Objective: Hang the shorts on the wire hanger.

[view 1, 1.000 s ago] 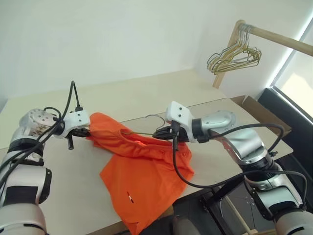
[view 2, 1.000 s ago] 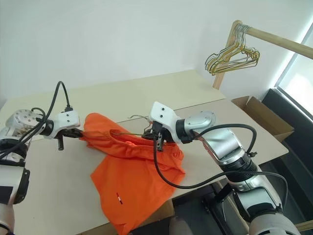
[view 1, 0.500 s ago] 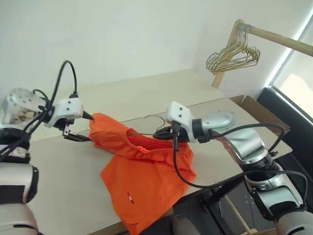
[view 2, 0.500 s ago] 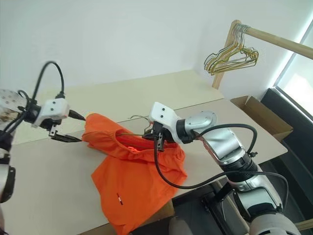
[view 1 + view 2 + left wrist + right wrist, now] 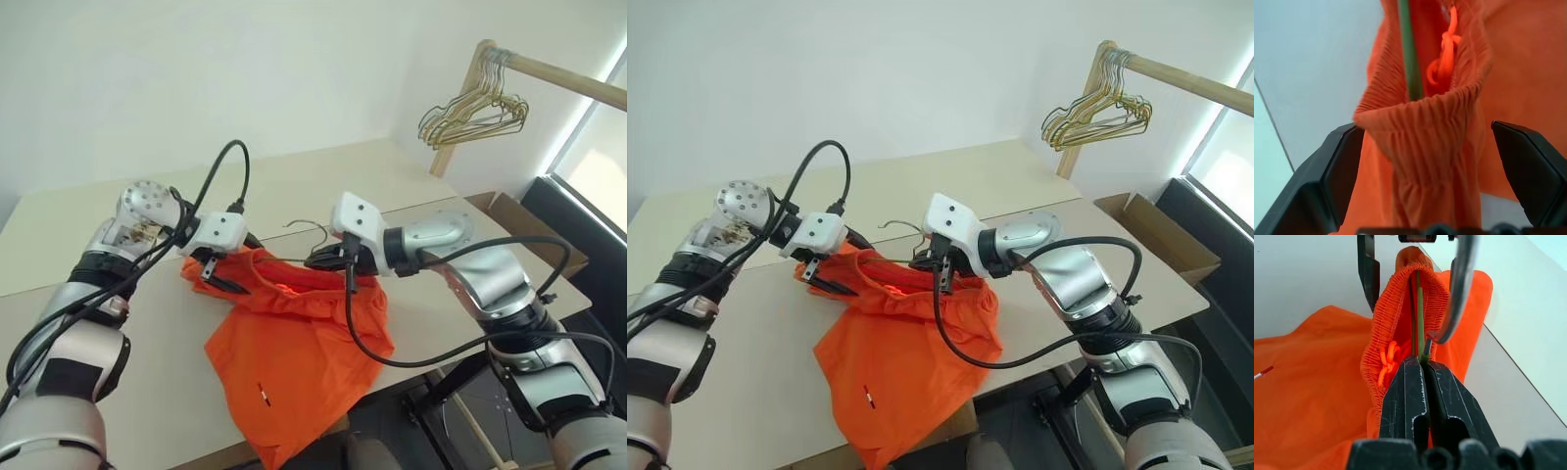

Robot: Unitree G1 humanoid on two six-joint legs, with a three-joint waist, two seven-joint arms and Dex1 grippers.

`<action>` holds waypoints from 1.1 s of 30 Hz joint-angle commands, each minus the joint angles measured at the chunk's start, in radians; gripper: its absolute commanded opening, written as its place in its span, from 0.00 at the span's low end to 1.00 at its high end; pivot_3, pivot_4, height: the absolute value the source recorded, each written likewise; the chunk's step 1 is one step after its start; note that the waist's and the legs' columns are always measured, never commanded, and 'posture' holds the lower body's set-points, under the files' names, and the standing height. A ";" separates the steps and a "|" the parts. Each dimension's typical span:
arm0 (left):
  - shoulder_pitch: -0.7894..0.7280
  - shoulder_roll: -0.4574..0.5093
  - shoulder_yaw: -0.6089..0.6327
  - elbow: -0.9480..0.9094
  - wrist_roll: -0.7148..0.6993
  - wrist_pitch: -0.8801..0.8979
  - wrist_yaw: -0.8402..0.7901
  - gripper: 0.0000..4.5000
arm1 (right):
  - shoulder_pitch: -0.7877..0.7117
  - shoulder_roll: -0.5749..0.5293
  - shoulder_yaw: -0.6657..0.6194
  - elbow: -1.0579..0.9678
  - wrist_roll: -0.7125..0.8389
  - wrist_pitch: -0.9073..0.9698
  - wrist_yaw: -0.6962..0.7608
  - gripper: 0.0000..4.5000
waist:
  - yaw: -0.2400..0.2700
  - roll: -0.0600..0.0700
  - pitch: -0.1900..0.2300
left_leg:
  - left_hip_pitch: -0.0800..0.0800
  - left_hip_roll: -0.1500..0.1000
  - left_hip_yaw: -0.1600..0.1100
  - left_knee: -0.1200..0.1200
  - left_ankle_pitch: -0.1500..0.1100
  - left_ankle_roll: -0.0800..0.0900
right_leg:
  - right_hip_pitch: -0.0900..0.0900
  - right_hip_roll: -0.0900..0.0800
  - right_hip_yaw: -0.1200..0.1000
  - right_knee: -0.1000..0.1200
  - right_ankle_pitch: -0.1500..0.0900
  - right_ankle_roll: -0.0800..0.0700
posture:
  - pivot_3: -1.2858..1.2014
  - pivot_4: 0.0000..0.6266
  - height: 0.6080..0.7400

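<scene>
The orange shorts [image 5: 294, 343] lie over the table's front edge, with their gathered waistband lying on the table. The thin olive wire hanger [image 5: 1419, 308] runs inside the waistband, and its hook [image 5: 309, 227] sticks up behind. My right gripper [image 5: 323, 260] is shut on the hanger's wire at the neck. My left gripper [image 5: 227, 269] is open at the waistband's left end. In the left wrist view its fingers [image 5: 1334, 171] stand on either side of the bunched waistband [image 5: 1430, 147] without pinching it.
Pale gold wire hangers [image 5: 472, 110] hang in a bunch from a wooden rail [image 5: 558, 78] at the back right. An open cardboard box [image 5: 509, 211] stands beyond the table's [image 5: 137, 392] right end. The table's front edge runs under the shorts.
My left gripper let go of the waistband's left end, opened wide and swung right and up, now straddling that end. The right gripper stayed put, still holding the hanger.
</scene>
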 commanded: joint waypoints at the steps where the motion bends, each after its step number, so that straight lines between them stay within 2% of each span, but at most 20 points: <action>1: -0.032 -0.023 0.010 0.052 0.092 -0.058 0.054 0.99 | -0.045 0.006 -0.034 -0.010 0.000 -0.032 0.005 0.00 | -0.001 0.000 0.000 | 0.000 0.000 0.000 0.000 0.000 0.000 | 0.000 0.000 0.000 0.000 0.000 0.000 | 0.46 0.00 1.00; 2: -0.033 -0.030 0.013 0.069 0.114 -0.067 0.074 0.99 | -0.048 0.006 -0.035 -0.007 0.000 -0.033 0.005 0.00 | -0.001 0.000 0.000 | 0.000 0.000 0.000 0.000 0.000 0.000 | 0.000 -0.001 0.000 0.000 0.000 0.000 | 0.46 0.00 1.00; 6: -0.034 -0.049 0.051 0.109 0.131 -0.067 0.091 0.83 | -0.052 0.001 -0.041 -0.003 0.000 -0.034 0.009 0.00 | -0.002 0.000 0.000 | 0.000 -0.001 0.000 0.000 -0.001 0.002 | 0.000 -0.001 0.000 0.000 0.000 0.000 | 0.46 0.00 1.00; 18: -0.028 -0.068 0.112 0.132 0.147 -0.045 0.093 0.00 | -0.061 -0.004 -0.060 0.006 0.001 -0.054 0.009 0.00 | -0.005 0.000 0.000 | 0.000 -0.001 0.000 0.000 -0.002 0.003 | 0.000 -0.001 0.000 0.000 0.000 0.000 | 0.46 0.00 1.00; 20: -0.026 -0.072 0.120 0.129 0.146 -0.038 0.085 0.00 | -0.057 -0.005 -0.065 0.002 -0.002 -0.069 0.008 0.00 | -0.005 0.000 0.000 | 0.000 -0.001 0.000 0.000 -0.002 0.003 | 0.000 -0.001 0.000 0.000 0.000 0.000 | 0.46 0.00 1.00; 23: -0.025 -0.077 0.129 0.127 0.145 -0.034 0.080 0.00 | -0.058 -0.010 -0.071 -0.005 -0.007 -0.070 -0.001 0.20 | -0.006 0.000 0.000 | 0.000 -0.001 0.000 0.000 -0.002 0.003 | 0.000 -0.001 0.000 0.000 0.000 0.000 | 0.45 0.00 1.00; 24: -0.025 -0.078 0.131 0.128 0.146 -0.031 0.079 0.00 | -0.058 -0.014 -0.072 -0.006 -0.008 -0.073 0.002 0.23 | -0.006 0.000 0.000 | 0.000 -0.001 0.000 0.000 -0.002 0.003 | 0.000 -0.001 0.000 0.000 0.000 0.000 | 0.45 0.00 1.00; 26: -0.025 -0.081 0.136 0.131 0.145 -0.023 0.076 0.00 | -0.061 -0.037 -0.094 -0.022 0.000 -0.058 0.009 0.39 | -0.006 0.000 0.000 | 0.000 -0.001 0.000 0.000 -0.002 0.003 | 0.000 -0.001 0.000 0.000 0.000 0.000 | 0.45 0.00 1.00; 27: -0.024 -0.082 0.139 0.133 0.143 -0.017 0.074 0.00 | -0.060 -0.060 -0.114 -0.034 0.006 -0.049 0.014 0.47 | -0.005 0.000 0.000 | 0.000 -0.001 0.000 0.000 -0.002 0.003 | 0.000 -0.001 0.000 0.000 0.000 0.000 | 0.45 0.00 1.00; 28: -0.024 -0.082 0.142 0.135 0.141 -0.009 0.069 0.00 | -0.057 -0.087 -0.140 -0.049 0.016 -0.037 0.017 0.51 | -0.005 0.000 0.000 | 0.000 -0.001 0.000 0.000 -0.002 0.003 | 0.000 -0.002 0.000 0.000 0.000 0.000 | 0.45 0.00 1.00; 30: -0.022 -0.081 0.146 0.135 0.138 0.001 0.061 0.00 | -0.052 -0.123 -0.175 -0.072 0.034 -0.021 0.021 0.67 | -0.005 0.000 0.000 | -0.001 -0.001 -0.001 0.000 -0.002 0.003 | 0.000 -0.002 0.000 0.000 0.000 0.000 | 0.45 0.00 1.00; 32: -0.024 -0.080 0.149 0.138 0.139 0.004 0.058 0.00 | -0.015 -0.188 -0.239 -0.132 0.069 0.012 0.036 0.78 | -0.005 0.000 0.000 | -0.001 -0.001 -0.001 0.000 -0.002 0.004 | 0.000 -0.002 0.000 -0.001 0.000 0.000 | 0.45 0.00 1.00; 33: -0.026 -0.080 0.151 0.142 0.141 0.006 0.059 0.00 | 0.010 -0.223 -0.272 -0.169 0.089 0.031 0.042 0.87 | -0.002 0.000 0.000 | -0.001 -0.001 -0.001 0.000 -0.002 0.004 | 0.000 -0.002 -0.001 -0.001 0.000 0.000 | 0.45 0.00 1.00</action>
